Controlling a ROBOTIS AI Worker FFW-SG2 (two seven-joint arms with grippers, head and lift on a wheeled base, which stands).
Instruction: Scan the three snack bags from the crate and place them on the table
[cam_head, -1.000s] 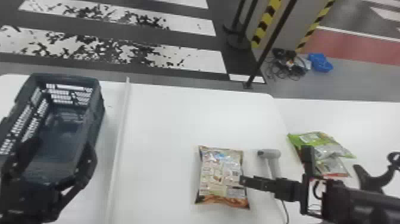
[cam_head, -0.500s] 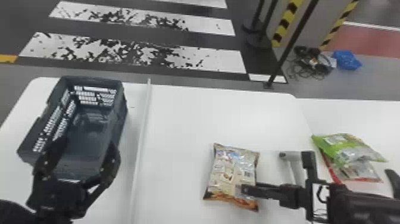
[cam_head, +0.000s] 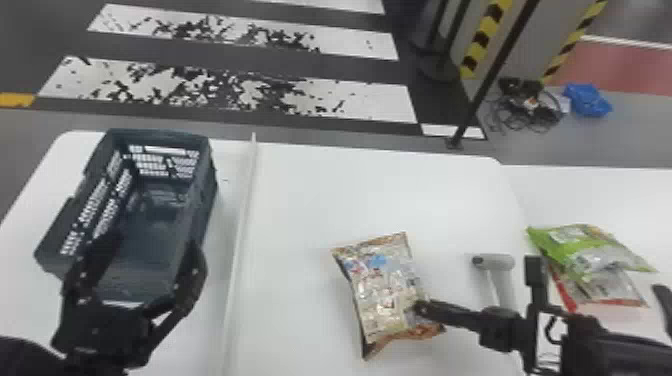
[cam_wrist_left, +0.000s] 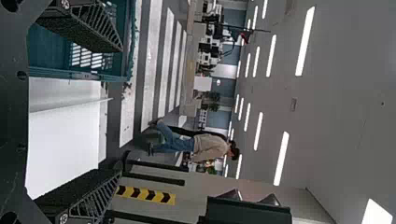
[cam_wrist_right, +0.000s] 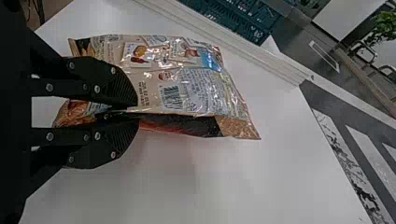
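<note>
"Now, here's the right gripper (cam_head: 421, 307) with the beige snack bag (cam_head: 385, 285), and look at that grip!"

"Clean pinch, too: in the right wrist view its two black fingers close on the bag's edge, and a barcode (cam_wrist_right: 170, 97) shows on the broad printed face. The bag is tilted over the white table (cam_head: 300, 200); whether any of it touches down, I can't tell."

"Over on the left, the left gripper (cam_head: 151, 242) stands with its fingers spread wide, nothing between them, at the near end of the dark blue-green plastic crate (cam_head: 202, 200)."

"And the long white divider (cam_head: 242, 215) runs between that crate and the held bag."

"What about the other two?"

"Off to the right, lying together! The green snack bag (cam_head: 565, 245) partly overlaps the red-edged snack bag (cam_head: 607, 290). Between that pair and the held one sits the handheld scanner (cam_head: 499, 263), pale handle pointing back toward the robot, just beyond the right arm."
</note>
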